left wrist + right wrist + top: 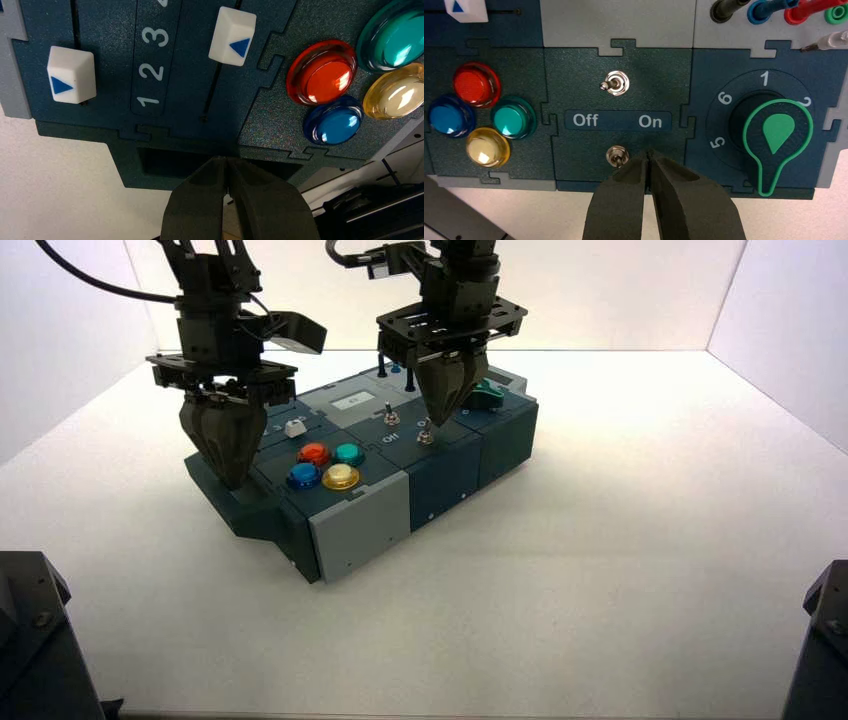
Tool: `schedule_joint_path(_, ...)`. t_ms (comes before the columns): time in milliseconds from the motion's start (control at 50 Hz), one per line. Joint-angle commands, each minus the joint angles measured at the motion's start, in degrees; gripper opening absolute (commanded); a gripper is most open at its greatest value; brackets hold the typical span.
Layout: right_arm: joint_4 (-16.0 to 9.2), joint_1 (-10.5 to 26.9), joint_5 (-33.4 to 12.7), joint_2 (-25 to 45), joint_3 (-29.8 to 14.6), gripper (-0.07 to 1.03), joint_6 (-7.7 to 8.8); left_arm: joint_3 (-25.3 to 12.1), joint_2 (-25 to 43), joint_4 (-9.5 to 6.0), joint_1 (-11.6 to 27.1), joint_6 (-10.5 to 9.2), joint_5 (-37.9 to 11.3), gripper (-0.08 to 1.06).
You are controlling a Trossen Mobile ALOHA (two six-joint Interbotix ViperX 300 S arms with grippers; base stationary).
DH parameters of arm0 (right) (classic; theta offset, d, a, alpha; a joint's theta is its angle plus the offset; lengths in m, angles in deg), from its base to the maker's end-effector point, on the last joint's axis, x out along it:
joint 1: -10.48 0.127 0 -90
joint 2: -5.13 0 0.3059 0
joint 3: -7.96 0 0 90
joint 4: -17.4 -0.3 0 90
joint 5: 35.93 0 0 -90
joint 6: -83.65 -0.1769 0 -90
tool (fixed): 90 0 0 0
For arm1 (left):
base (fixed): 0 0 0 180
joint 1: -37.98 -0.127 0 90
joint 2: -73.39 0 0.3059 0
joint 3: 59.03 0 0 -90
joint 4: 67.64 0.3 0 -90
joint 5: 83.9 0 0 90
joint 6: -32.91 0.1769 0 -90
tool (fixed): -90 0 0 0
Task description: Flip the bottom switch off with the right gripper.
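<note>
Right claw [648, 156], fingers pressed together into a point, poised just beside the bottom switch [616, 156] on its "On" side, below the "Off/On" label [617, 120]. Left claw [230, 478], likewise closed, hanging over the box's [455, 475] left edge near the sliders.

The box [350, 530] bears 4 round buttons [476, 85], 2 toggle switches [616, 83], 2 white sliders [71, 74] and 1 green knob [778, 131].

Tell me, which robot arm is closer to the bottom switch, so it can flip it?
The right. The right gripper has its fingers shut together, tips right beside the bottom switch. The left gripper hangs over the box's far left edge, near the white sliders, away from the switches.
</note>
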Motion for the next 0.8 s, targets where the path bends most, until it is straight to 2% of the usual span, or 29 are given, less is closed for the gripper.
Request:
schedule_joint_path(20, -0.9, 0.2, 0.2, -1.7, -1.5, -0.02, -0.18, -1.1, 1.6, -0.44, 1.1, -0.09, 3.4, -0.03)
schedule_joint_path(360, -2.2, 1.5, -0.4, -1.9, -1.3, -0.02, -0.18, -1.2, 1.8, -0.44, 1.1, 0.09, 3.4, -0.03)
schedule_joint_path(800, -3.5, 5.4, -2.0, -2.4, -2.5, -0.02, -1.67, -1.6, 1.8, -0.53, 1.1, 0.18, 3.3, -0.03)
